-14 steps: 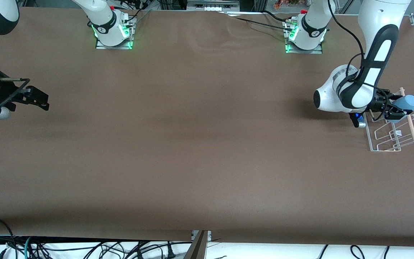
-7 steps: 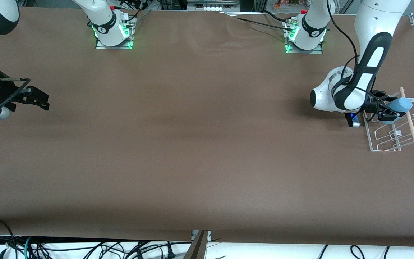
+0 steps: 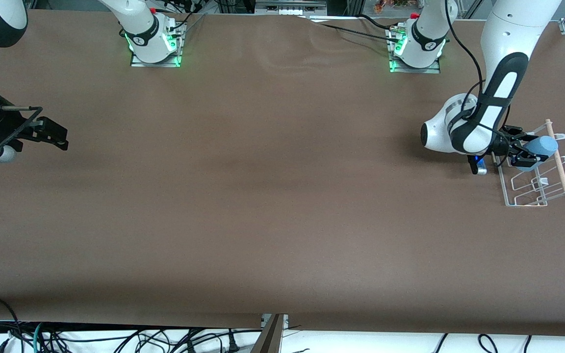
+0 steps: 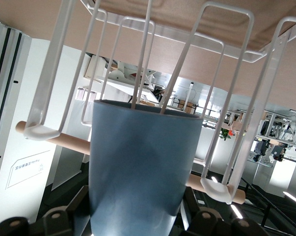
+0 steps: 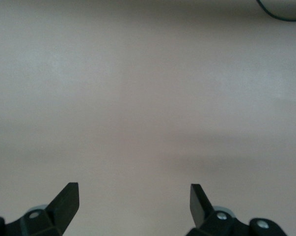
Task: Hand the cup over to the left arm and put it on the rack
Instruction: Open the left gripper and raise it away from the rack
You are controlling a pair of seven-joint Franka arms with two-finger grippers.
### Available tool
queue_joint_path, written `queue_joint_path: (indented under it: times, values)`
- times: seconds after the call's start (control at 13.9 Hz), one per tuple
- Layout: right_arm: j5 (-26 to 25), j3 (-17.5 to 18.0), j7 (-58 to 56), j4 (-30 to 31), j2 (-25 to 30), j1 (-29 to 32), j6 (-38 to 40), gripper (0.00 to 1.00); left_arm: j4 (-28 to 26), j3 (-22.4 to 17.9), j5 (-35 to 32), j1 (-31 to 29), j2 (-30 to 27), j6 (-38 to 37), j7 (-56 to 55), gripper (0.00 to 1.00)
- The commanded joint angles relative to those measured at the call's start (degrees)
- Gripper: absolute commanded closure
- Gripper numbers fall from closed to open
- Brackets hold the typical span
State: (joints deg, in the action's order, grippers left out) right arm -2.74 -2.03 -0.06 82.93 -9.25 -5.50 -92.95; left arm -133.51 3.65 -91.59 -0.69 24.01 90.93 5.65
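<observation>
Across the brown desk (image 3: 263, 196), bare surface over most of its span; all activity sits at the left arm's end.

Left arm (image 3: 478, 122) reaches down to the white wire rack (image 3: 527, 189), which stands on the desk with a light wooden dowel (image 3: 559, 166) laid across its prongs.

Left tool (image 3: 518, 152) is clamped on the light-blue cup (image 3: 537, 146), holding it upside down, mouth toward the rack. Left wrist view: cup (image 4: 138, 167) fills the frame, wire prongs (image 4: 187, 73) reaching to its rim and apparently into the mouth; dowel (image 4: 64, 142) runs just past it.

Right tool (image 3: 49, 132) waits over the right arm's end of the desk, fingers (image 5: 64, 201) spread wide, nothing between them.

Handling, as judged: cup looks thin plastic, light, stiff enough but smooth and tapered, so it could slide toward its narrow end under a hard squeeze. Mid-wall grip across the body, as now, seems soundest; not fragile. Release should be gentle, as a light cup may rock or tip off a wire prong.
</observation>
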Motion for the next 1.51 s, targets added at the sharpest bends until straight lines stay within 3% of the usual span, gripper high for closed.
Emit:
queue_joint_path:
  times: [0.0, 0.07, 0.14, 0.22, 0.36, 1.01, 1.44]
  values:
    - [-0.6, 0.45, -0.56, -0.05, 0.46, 0.23, 0.67, 0.0, -0.34, 0.13, -2.19, -0.71, -0.01, 0.73, -0.81, 0.95]
    - [-0.6, 0.45, -0.56, -0.05, 0.46, 0.23, 0.67, 0.0, -0.26, 0.13, -2.19, -1.06, -0.01, 1.17, -0.81, 0.93]
    - [-0.6, 0.45, -0.56, -0.05, 0.37, 0.23, 0.67, 0.0, -0.17, 0.04, -2.19, -1.24, -0.01, 1.18, -0.81, 0.74]
    - [-0.6, 0.45, -0.56, -0.05, 0.46, 0.23, 0.67, 0.0, -0.08, 0.04, -2.19, -1.24, -0.01, 1.18, -0.81, 0.68]
    - [-0.6, 0.45, -0.56, -0.05, 0.37, 0.23, 0.67, 0.0, 0.01, 0.04, -2.19, -1.24, -0.1, 1.18, -0.81, 0.0]
    - [-0.6, 0.45, -0.64, -0.05, 0.37, 0.23, 0.58, 0.0, 2.46, 0.3, 0.96, -0.98, -3.61, 1.09, -0.64, 0.0]
    - [-0.52, 0.36, -0.64, -0.05, 0.37, 0.23, 0.58, 0.0, 17.02, 3.02, 29.05, -0.19, -4.5, -3.55, -0.46, 0.0]
